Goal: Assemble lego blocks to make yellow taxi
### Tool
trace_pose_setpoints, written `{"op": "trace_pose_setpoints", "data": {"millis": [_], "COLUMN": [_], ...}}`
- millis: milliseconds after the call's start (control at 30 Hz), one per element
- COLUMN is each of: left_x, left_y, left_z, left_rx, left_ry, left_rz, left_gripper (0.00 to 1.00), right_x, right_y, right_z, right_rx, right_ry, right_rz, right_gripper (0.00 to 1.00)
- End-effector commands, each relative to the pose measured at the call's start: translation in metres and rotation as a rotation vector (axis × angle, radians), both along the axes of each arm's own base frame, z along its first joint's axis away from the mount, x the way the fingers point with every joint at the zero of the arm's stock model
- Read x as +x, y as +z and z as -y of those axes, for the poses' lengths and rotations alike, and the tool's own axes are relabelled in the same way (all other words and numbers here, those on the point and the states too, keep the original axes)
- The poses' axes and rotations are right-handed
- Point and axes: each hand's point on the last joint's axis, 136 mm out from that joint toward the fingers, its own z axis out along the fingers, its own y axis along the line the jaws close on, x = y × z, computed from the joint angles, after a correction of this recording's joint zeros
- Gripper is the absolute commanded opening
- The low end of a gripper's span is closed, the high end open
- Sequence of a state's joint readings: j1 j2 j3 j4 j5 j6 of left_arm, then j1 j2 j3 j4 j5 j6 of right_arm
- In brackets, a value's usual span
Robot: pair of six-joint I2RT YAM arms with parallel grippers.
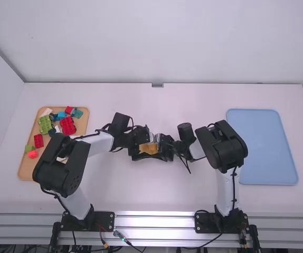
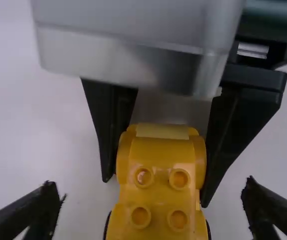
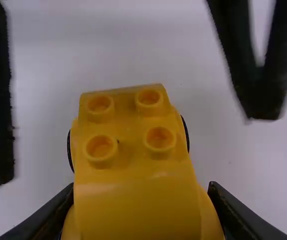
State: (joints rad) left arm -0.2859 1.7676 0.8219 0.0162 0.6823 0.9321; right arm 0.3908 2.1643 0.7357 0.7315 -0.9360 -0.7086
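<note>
My right gripper [image 3: 142,189] clamped the yellow car body [image 3: 138,150], left of the blue tray [image 1: 262,147]; my left gripper [image 2: 153,194] stood spread. The body seemed light, rigid, slick: best pinched by opposite sides.

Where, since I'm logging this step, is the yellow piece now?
Near the high view's centre, the yellow piece is clamped in the right gripper, facing the open left gripper.
</note>
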Motion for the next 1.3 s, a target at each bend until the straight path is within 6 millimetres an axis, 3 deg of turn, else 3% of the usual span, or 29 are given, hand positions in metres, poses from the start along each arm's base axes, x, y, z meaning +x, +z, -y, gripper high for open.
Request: {"op": "trace_pose_setpoints", "data": {"millis": [0,167,333,533,733,867,1000,1033,1067,1133,1200,1267], "left_x": [-0.002,-0.004,-0.004,-0.016,-0.008,-0.007,-0.001,0.003,0.003,0.011,0.014,0.02], "left_y": [0.014,0.026,0.051,0.084,0.087,0.08,0.074,0.074,0.074,0.075,0.074,0.073], "left_z": [0.0,-0.004,-0.03,-0.068,-0.105,-0.108,-0.107,-0.108,-0.108,-0.111,-0.112,-0.115], "left_rx": [-0.021,-0.009,-0.009,-0.121,-0.19,-0.192,-0.2,-0.218,-0.218,-0.243,-0.246,-0.243], "left_ry": [-0.002,-0.011,0.028,0.009,0.124,0.134,0.161,0.196,0.196,0.24,0.26,0.309], "left_rz": [0.026,0.054,0.085,0.125,0.095,0.115,0.139,0.142,0.142,0.165,0.179,0.195], "left_gripper": [0.99,0.99,0.99,0.99,0.99,0.99,0.99,0.99,0.99,0.99,0.99,0.99], "right_x": [0.001,0.001,0.001,0.002,0.026,0.043,0.074,0.088,0.088,0.105,0.111,0.118], "right_y": [-0.006,-0.006,-0.006,-0.005,0.014,0.032,0.048,0.054,0.054,0.069,0.078,0.093], "right_z": [0.002,0.001,0.001,0.001,0.007,0.019,0.057,0.081,0.081,0.124,0.151,0.195], "right_rx": [-0.021,-0.021,-0.02,-0.017,0.049,0.07,0.004,-0.048,-0.048,-0.124,-0.161,-0.211], "right_ry": [-0.016,-0.016,-0.016,-0.015,-0.117,-0.167,-0.335,-0.437,-0.437,-0.597,-0.687,-0.828], "right_rz": [-0.016,-0.016,-0.016,-0.01,-0.037,-0.014,0.004,0.009,0.009,0.02,0.023,0.029], "right_gripper": [0.34,0.36,0.48,0.39,0.41,0.42,0.41,0.41,0.41,0.39,0.38,0.36]}}
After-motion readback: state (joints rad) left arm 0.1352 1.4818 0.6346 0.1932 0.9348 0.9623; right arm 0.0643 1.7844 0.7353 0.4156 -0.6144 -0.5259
